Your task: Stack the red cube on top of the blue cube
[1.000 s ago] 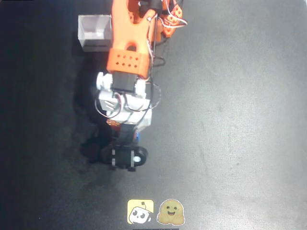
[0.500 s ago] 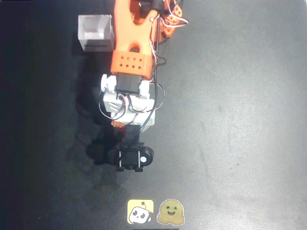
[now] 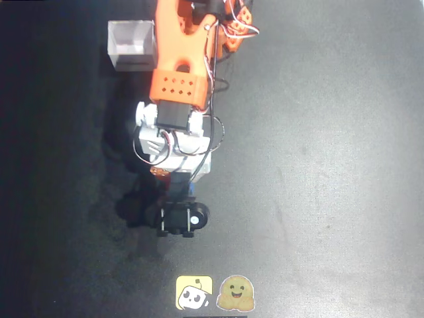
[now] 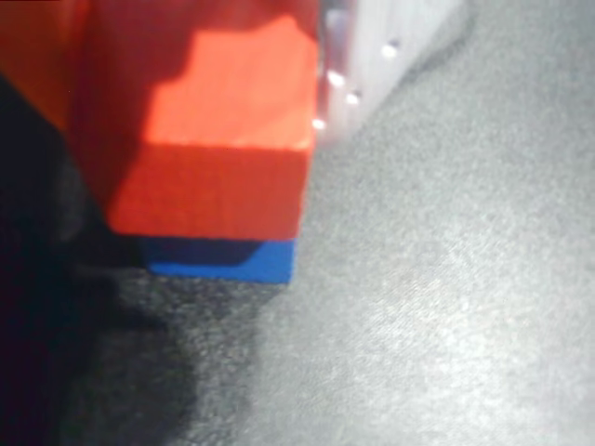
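In the wrist view the red cube (image 4: 218, 158) rests on top of the blue cube (image 4: 251, 263), and only a thin blue strip shows under its front edge. My gripper (image 4: 204, 84) is shut on the red cube. Its white finger (image 4: 372, 46) presses the cube's right side, while the other finger lies in dark shadow on the left. In the overhead view the orange and white arm covers the stack. A sliver of the blue cube (image 3: 191, 188) peeks out beside the wrist, just above the black wrist camera (image 3: 179, 217).
A white open box (image 3: 130, 45) stands at the back left, next to the arm's upper link. Two stickers, one yellow (image 3: 193, 292) and one tan (image 3: 236, 293), lie at the front edge. The dark table top stretches wide to the right.
The wrist shifted slightly right and toward the front edge, then eased back a little to the left. The cubes stay mostly hidden under it throughout.
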`<action>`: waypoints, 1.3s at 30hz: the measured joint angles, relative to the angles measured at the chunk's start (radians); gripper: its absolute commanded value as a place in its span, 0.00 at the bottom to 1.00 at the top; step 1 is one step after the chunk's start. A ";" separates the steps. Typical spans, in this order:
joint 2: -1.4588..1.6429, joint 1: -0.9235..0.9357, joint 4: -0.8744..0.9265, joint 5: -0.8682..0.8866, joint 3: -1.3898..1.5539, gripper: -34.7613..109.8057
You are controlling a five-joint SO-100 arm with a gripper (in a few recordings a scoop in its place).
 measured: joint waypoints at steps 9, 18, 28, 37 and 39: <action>0.000 0.006 0.000 0.000 0.000 0.24; 0.000 0.012 0.000 0.000 0.012 0.24; 0.000 0.012 0.026 0.000 0.012 0.24; 0.000 -0.002 0.028 -0.002 0.012 0.30; 0.000 -0.008 0.028 -0.002 0.012 0.32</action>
